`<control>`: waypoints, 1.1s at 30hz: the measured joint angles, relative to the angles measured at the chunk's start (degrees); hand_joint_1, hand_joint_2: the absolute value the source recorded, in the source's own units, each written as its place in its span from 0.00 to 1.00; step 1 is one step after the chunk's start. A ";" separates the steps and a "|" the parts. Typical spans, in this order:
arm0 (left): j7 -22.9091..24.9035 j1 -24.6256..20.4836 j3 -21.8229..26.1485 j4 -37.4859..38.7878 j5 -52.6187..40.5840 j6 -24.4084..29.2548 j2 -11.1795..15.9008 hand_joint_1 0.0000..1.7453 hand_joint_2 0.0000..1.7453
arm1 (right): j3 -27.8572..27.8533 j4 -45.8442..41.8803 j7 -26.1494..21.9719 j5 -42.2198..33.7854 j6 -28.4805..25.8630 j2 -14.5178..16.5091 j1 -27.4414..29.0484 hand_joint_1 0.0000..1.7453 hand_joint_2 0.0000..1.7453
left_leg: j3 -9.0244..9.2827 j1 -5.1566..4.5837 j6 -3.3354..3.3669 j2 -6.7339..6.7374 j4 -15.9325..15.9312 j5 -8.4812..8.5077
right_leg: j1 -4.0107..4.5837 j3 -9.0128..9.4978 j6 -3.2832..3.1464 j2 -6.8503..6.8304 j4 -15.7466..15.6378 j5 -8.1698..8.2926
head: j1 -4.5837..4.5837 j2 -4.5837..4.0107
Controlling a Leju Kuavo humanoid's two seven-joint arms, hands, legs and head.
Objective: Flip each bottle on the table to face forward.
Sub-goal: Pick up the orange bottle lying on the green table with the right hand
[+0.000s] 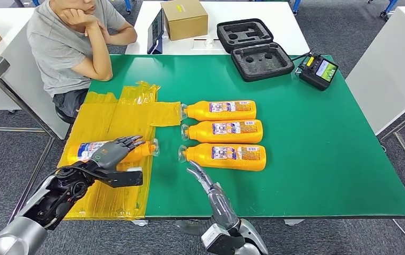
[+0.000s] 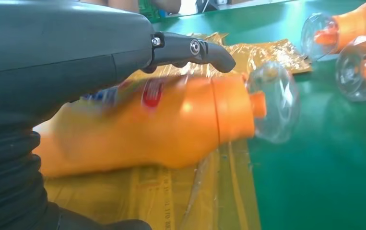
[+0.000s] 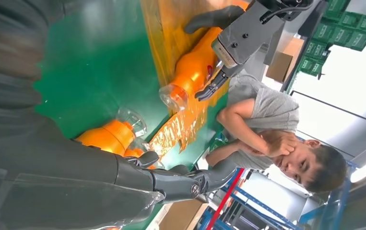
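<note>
Green cloth covers the table [image 1: 322,159], and everything is easiest placed from the yellow plastic sheet [image 1: 110,114] spread over its left end. On that sheet lies the bottle under the left hand [image 1: 86,151], on its side with its clear cap reaching just past the sheet's edge onto the green; three more bottles [image 1: 224,133] lie in a stack of rows just beyond that edge, labels up, caps toward the sheet. A seated person [image 1: 72,37] leans at the table corner behind the sheet. The bottle looks like smooth, stiff orange plastic, probably light to middling in weight and likely to roll or slip on the slick film, so I would grip the broad body near the label, not the brittle-looking clear cap. The left hand [image 1: 114,151] lies over the bottle's upper body, fingers draped across toward the neck, open and not holding it. The right hand [image 1: 206,183] hovers off the sheet near the nearest bottle's cap, fingers apart and holding nothing.
</note>
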 joint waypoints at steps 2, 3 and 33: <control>-0.03 -0.04 -0.02 -0.41 -0.20 -0.09 -0.17 0.00 1.00 | -0.18 0.00 0.00 0.01 0.04 0.07 0.09 0.00 1.00 | 0.00 0.00 0.00 0.00 0.00 0.00 | 0.00 0.00 0.00 0.00 0.00 0.00 | 0.01 0.00; -0.03 -0.08 -0.03 -0.59 -0.33 -0.20 -0.24 0.00 1.00 | -0.28 0.00 0.00 0.01 0.08 0.09 0.13 0.00 1.00 | 0.00 0.00 0.00 0.00 0.00 0.00 | 0.00 0.00 0.00 0.00 0.01 0.00 | 0.01 0.00; -12.99 19.86 10.86 -28.27 25.73 4.60 -4.88 0.00 1.00 | -1.87 -3.45 0.00 -4.48 -5.49 0.24 1.18 0.00 0.00 | -0.09 -0.01 -0.03 0.06 0.00 -0.07 | -0.02 -0.13 -0.01 0.06 -0.04 -0.03 | -0.01 0.00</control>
